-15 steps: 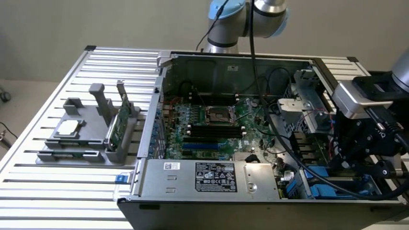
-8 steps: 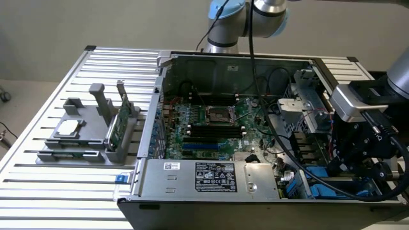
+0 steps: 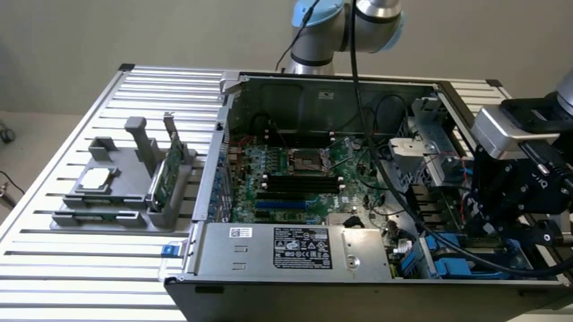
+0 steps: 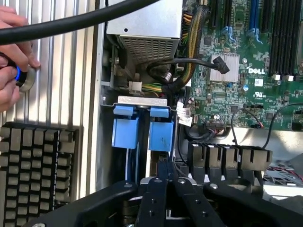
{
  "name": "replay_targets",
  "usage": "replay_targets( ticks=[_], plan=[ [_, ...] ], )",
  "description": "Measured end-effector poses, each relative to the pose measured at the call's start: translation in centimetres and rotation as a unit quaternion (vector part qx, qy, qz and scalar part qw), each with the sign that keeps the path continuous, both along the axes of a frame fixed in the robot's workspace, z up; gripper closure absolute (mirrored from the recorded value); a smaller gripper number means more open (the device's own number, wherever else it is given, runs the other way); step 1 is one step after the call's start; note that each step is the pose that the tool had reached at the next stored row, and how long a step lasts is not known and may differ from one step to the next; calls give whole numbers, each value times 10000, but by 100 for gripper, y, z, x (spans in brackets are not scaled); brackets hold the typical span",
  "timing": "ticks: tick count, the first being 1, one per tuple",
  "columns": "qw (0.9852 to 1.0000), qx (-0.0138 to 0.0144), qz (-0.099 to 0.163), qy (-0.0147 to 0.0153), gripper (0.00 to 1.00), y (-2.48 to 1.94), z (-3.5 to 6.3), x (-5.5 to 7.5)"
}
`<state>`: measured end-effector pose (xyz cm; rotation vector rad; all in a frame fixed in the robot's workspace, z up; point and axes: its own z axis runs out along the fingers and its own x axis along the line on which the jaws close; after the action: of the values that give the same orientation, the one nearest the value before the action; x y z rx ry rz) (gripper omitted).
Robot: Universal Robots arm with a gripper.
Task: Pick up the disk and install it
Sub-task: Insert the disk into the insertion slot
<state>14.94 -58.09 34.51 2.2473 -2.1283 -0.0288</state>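
Wrist view shows the black two-finger gripper (image 4: 165,166) with its fingers pressed together and nothing between them. The tips sit just beside the disk (image 4: 161,136), whose blue plastic carrier end stands upright in the metal drive bay (image 4: 142,100) of the open grey computer case (image 3: 296,100), next to a second blue carrier (image 4: 125,132). A green motherboard (image 4: 236,80) lies nearby. Outside the case, a person's hand (image 4: 12,56) rests on a round blue-lit button (image 4: 23,78) near a dark keyboard (image 4: 38,175).
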Motion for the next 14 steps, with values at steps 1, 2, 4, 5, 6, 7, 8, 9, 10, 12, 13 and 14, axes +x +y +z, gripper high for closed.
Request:
replay_targets(
  ticks=[1, 2, 4, 5, 6, 7, 8, 9, 10, 12, 13, 14],
  plan=[
    [10000, -3, 0, 0, 89, 0, 46, 0],
    [10000, -3, 1, 0, 89, 0, 74, 0],
    [10000, -3, 1, 0, 89, 1, 120, -10],
    [10000, -3, 1, 0, 89, 1, 149, -20],
    [10000, -3, 1, 0, 89, 0, 178, -31],
    [10000, -4, 1, 0, 89, 1, 202, -39],
    [10000, -3, 1, 0, 89, 0, 207, -42],
    [10000, -2, 1, 0, 89, 1, 208, -41],
    [10000, -1, 1, 0, 89, 0, 208, -42],
    [10000, -3, 1, 0, 89, 0, 211, -42],
    [10000, -3, 1, 0, 89, 0, 211, -42],
    [10000, -3, 1, 0, 89, 0, 212, -42]
  ],
)
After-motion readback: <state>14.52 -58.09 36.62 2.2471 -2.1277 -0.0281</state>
